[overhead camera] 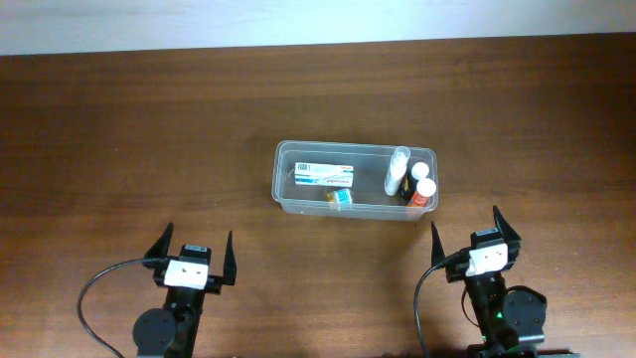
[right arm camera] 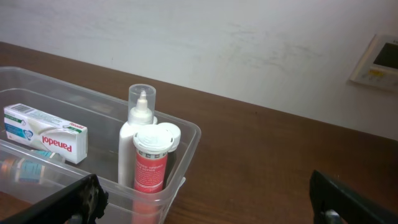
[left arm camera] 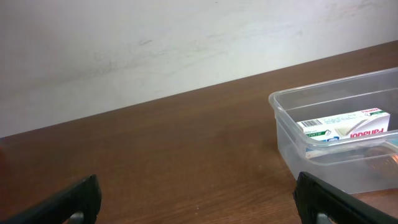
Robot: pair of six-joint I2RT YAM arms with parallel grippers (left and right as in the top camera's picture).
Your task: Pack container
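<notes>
The container (overhead camera: 277, 180), a clear shallow tub, sits right of the table's centre. Inside lie a white medicine box (overhead camera: 324, 174) and a small orange and blue item (overhead camera: 340, 198). A white bottle with a clear cap (overhead camera: 397, 171) and a red bottle with a white lid (overhead camera: 422, 192) stand at its right end. My left gripper (overhead camera: 199, 239) is open and holds nothing, near the front edge and left of the tub. My right gripper (overhead camera: 466, 224) is open and holds nothing, just in front of the tub's right corner. The left wrist view shows the tub's corner (left arm camera: 280, 102) and the box (left arm camera: 345, 127) beyond my left gripper (left arm camera: 198, 199). In the right wrist view the red bottle (right arm camera: 151, 165), white bottle (right arm camera: 127, 149) and box (right arm camera: 46, 134) are ahead of my right gripper (right arm camera: 208, 202).
The brown wooden table (overhead camera: 129, 139) ends at a white wall along its far edge. A white wall panel (right arm camera: 376, 62) hangs at the far right. Black cables (overhead camera: 99, 288) loop beside both arm bases.
</notes>
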